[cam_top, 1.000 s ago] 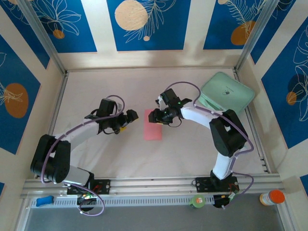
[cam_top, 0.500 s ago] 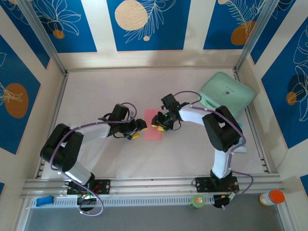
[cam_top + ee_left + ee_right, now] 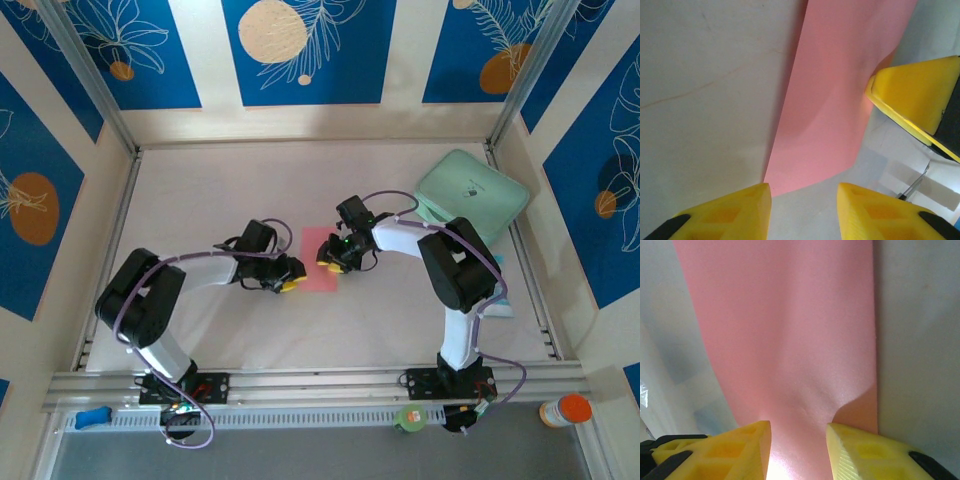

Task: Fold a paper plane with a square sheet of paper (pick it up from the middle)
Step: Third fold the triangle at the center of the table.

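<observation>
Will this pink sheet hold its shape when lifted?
Probably not: the pink sheet buckles into a soft ridge by the right gripper, so it looks floppy. It seems thin and light on the smooth table; a push would likely slide or crumple it.

Paper (image 3: 313, 262): salmon-pink, thin, matte, plain. From the top it sits at table (image 3: 200, 180) centre. It reads as a rectangle rather than a square, long axis 12–6, edges straight, about twice as long as wide. Both long sides are partly covered at mid-height.

Left wrist view: the sheet (image 3: 835, 90) runs from 7 up to 1. It isn't flat: the 9 o'clock edge throws a dark shadow on the table, and the near short edge bows in a curve.

Right wrist view: the sheet (image 3: 785, 330) runs 12–6 and its 3 o'clock edge is straight. There's a pucker at 5, with a darker salmon flap showing beneath it.
</observation>
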You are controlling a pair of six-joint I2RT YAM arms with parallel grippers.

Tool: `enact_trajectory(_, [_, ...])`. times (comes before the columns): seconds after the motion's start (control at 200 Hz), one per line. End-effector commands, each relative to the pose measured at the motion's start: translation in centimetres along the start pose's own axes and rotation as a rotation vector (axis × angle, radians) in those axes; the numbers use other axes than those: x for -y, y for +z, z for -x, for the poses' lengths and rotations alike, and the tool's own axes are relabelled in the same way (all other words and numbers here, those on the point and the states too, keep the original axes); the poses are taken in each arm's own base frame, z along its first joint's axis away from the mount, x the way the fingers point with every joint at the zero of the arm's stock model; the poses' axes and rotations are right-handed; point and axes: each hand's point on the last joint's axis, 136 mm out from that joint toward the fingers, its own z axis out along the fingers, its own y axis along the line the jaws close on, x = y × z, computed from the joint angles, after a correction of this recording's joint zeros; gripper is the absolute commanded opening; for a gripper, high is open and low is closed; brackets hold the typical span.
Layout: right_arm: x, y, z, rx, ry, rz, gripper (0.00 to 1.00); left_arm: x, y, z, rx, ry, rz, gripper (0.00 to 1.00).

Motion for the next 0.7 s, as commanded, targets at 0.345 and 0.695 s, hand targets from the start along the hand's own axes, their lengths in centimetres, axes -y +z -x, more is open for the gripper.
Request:
enact_trajectory(0.345, [3.8, 1.5, -0.6, -0.041, 0.041, -0.125, 0.35, 0.7, 0.4, 2.1, 0.007, 0.116, 0.067, 0.41])
enact_trajectory(0.695, [3.8, 1.6, -0.6, -0.045, 0.043, -0.12, 0.35, 0.5, 1.0, 4.4, 0.027, 0.147, 0.113, 0.41])
